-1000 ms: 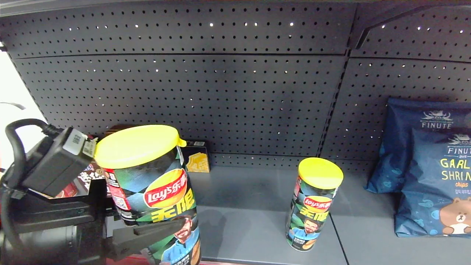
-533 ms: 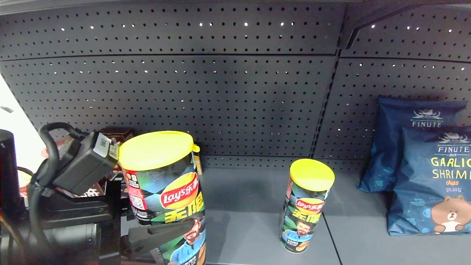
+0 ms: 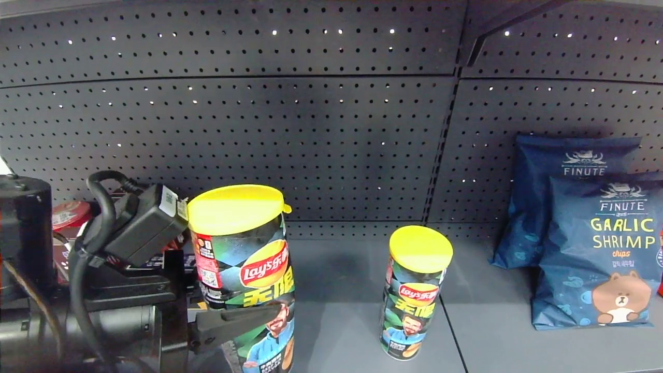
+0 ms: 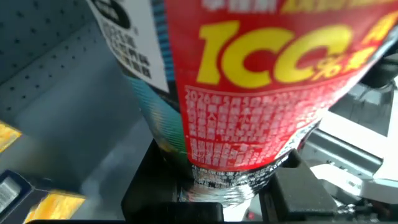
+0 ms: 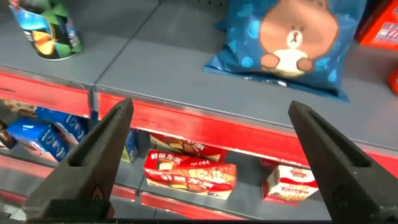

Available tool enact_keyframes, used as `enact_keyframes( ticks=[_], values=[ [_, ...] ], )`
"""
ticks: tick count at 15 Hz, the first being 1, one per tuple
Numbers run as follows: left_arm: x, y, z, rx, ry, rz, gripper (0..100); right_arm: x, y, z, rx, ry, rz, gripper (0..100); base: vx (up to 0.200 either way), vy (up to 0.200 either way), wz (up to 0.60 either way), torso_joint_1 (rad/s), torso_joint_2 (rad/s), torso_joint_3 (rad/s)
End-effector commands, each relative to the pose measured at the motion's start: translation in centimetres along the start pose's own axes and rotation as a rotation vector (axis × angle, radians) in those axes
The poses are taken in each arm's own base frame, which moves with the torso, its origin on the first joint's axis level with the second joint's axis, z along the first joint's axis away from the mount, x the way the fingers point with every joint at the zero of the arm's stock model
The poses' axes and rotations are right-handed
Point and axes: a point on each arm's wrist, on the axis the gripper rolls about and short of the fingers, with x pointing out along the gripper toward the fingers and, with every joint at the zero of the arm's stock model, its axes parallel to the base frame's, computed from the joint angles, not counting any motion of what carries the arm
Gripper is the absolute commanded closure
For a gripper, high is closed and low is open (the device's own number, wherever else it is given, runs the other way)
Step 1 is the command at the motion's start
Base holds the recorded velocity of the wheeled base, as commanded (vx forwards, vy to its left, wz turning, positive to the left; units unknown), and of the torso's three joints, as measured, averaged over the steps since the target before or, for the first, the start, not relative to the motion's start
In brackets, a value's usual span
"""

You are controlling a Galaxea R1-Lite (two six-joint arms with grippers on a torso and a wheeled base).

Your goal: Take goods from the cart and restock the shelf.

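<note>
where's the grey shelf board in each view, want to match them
Head view: shelf board across the lower part, under the standing can and bear bag.
Left wrist view: grey surface behind the held can.
Right wrist view: grey surface under the same can and bag.
Shared landmark: the held can, also at head view's lower left.

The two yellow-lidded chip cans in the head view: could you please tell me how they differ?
The held can is clamped in the left gripper at the shelf's front left; the standing can rests free on the shelf, nearer its middle. The held can shows bigger, being closer to the camera; the standing can shows smaller. Both are roughly upright, with yellow lids and the same print.
</note>
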Motion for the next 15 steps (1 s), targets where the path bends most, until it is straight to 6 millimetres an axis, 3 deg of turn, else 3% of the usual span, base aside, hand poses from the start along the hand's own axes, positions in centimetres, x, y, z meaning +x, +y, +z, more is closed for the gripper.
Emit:
enact_keyframes(
  ticks=[1, 3, 6, 8, 12, 15],
  values=[
    [0.4, 0.1, 0.2, 0.015, 0.002, -0.003, 100, 0.1, 0.0, 0.0, 0.001, 0.003, -0.006, 0, 0.000, 0.000, 0.00, 0.000, 0.00, 0.000],
    [0.9, 0.5, 0.1, 0.023, 0.021, 0.032, 100, 0.3, 0.0, -0.1, -0.007, -0.036, 0.000, 0, 0.000, 0.000, 0.00, 0.000, 0.00, 0.000],
    [2.8, 2.0, 1.7, 0.024, 0.023, 0.075, 100, 0.4, 0.0, -0.1, -0.013, -0.039, 0.001, 0, 0.000, 0.000, 0.00, 0.000, 0.00, 0.000],
    [5.1, 3.4, 4.1, 0.025, -0.006, 0.070, 100, 0.4, 0.0, -0.1, -0.010, -0.039, -0.001, 0, 0.000, 0.000, 0.00, 0.000, 0.00, 0.000],
    [11.6, 7.3, 3.9, 0.052, -0.032, 0.080, 100, 0.4, 0.0, -0.1, -0.018, -0.039, -0.001, 0, 0.000, 0.000, 0.00, 0.000, 0.00, 0.000],
    [14.6, 8.1, 2.8, 0.060, -0.036, -0.019, 100, 0.4, 0.0, -0.1, -0.056, -0.040, -0.003, 0, 0.000, 0.000, 0.00, 0.000, 0.00, 0.000]
  ],
)
